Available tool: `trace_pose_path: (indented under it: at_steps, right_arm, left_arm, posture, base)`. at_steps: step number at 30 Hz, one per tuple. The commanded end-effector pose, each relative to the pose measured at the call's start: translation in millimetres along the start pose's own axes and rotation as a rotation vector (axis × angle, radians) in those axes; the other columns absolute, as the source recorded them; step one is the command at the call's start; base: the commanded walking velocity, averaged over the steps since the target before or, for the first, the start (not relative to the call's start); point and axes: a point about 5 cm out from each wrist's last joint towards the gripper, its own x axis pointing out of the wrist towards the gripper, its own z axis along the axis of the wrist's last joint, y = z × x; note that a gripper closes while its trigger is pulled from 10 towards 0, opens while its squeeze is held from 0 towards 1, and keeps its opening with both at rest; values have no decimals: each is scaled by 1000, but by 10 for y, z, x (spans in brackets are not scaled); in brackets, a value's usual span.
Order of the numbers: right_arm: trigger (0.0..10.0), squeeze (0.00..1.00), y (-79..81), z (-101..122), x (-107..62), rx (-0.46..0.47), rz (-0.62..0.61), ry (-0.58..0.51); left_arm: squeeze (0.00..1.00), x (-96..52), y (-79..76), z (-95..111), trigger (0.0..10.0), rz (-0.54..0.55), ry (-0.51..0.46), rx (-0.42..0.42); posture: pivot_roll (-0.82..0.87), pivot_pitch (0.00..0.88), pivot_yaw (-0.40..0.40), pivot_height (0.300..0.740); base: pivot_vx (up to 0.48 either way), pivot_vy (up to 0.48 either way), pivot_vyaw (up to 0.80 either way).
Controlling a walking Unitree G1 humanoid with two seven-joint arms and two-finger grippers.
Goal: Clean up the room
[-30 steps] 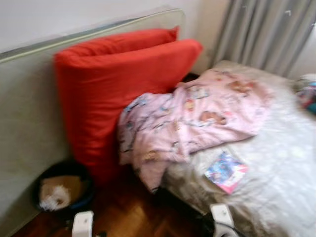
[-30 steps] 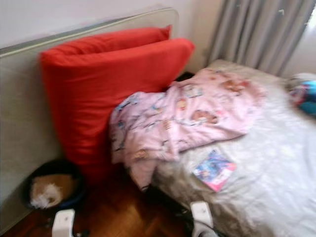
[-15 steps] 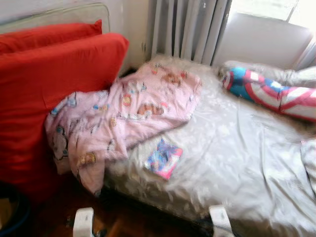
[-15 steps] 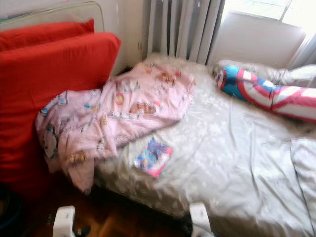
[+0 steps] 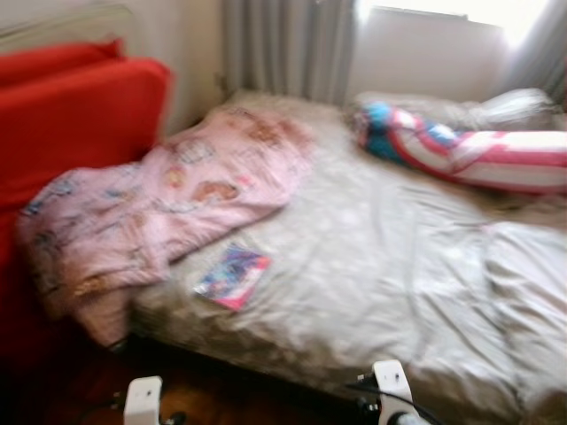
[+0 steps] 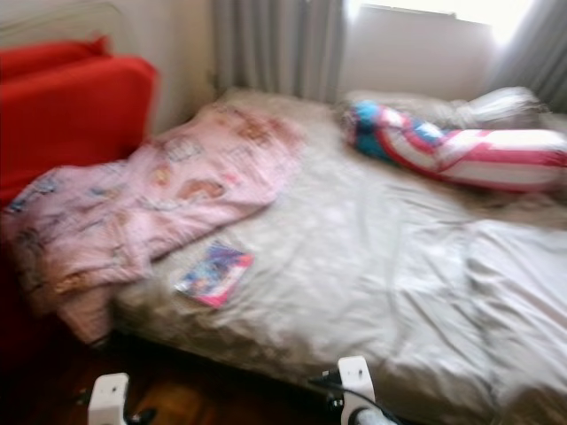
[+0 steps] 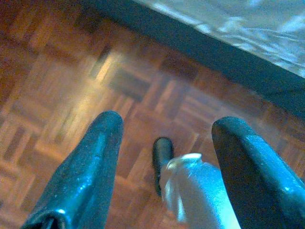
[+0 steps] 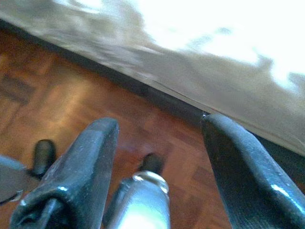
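A grey-sheeted bed (image 5: 381, 266) carries a pink blanket (image 5: 159, 204) left, a booklet (image 5: 232, 276) near, a striped bolster (image 5: 469, 150) far. Wrist views show parquet floor (image 7: 71, 90); left gripper (image 7: 167, 157) and right gripper (image 8: 157, 162) spread, empty.

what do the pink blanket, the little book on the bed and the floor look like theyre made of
Pink blanket: soft printed fabric, probably cotton or fleece; it drapes and bunches in folds.
Book: seemingly glossy paper or card; flat, stiff-edged, bright printed cover, though blurred.
Floor: wood parquet with a slight sheen; small reddish-brown blocks laid in a pattern.
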Motion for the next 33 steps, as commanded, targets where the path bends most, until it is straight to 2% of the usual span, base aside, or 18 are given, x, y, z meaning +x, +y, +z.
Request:
trace_pose_path:
  at_steps: [1,24,33]
  right_arm:
    - [10000,0,-87,-78,-24,4,-26,22]
    - [10000,0,-75,-65,-22,16,-28,6]
    - [10000,0,-30,-55,-13,35,-26,1]
  left_arm:
    - [0,10,-123,-46,10000,-35,20,1]
    - [0,9,-111,-42,10000,-36,21,11]
    - [0,7,-63,-25,10000,-32,23,26]
  posture:
    - [45,0,-52,740]
    - [40,0,-43,740]
    - [32,0,-16,740]
  base:
    - [0,-349,-738]
    - [0,-353,-49]
    - [0,-369,0]
